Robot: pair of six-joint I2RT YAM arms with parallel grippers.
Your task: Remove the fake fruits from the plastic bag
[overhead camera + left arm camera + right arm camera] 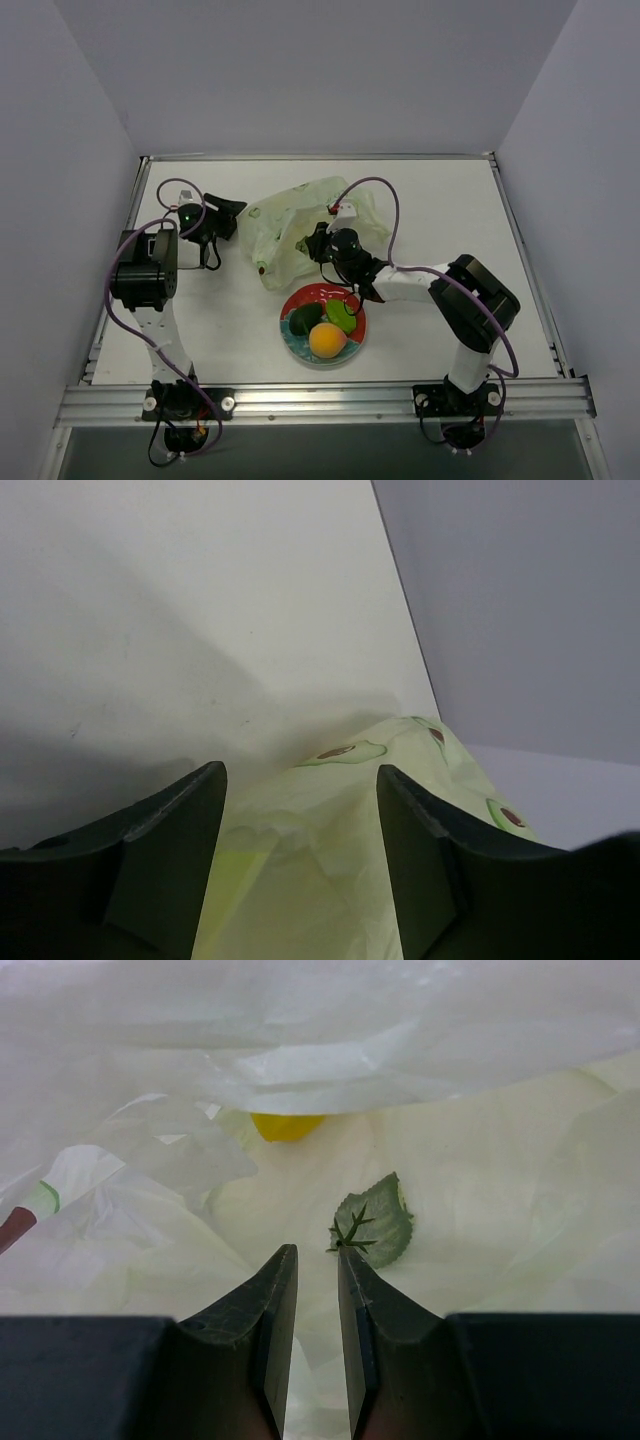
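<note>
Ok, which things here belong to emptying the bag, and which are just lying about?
Job: thin pale yellow-green plastic bag; yellow plastic fruit inside it; dark green oval fruit; light green fruit; round orange fruit.
Lying about: red-and-teal floral plate holding those three; green leaf in the bag.

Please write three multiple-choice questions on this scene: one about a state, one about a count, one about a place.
1. How do the jaws of the left gripper stand? A wide apart; B shut on a fruit; C touching, empty.
2. How many fruits lie on the plate? A one; B three; C five.
3. Where is the yellow fruit? A on the plate; B in the left gripper; C inside the plastic bag.
Answers: 1 A, a broad gap shows between them. 2 B: dark green fruit, light green fruit, orange fruit. 3 C, bag film folds over it.
</note>
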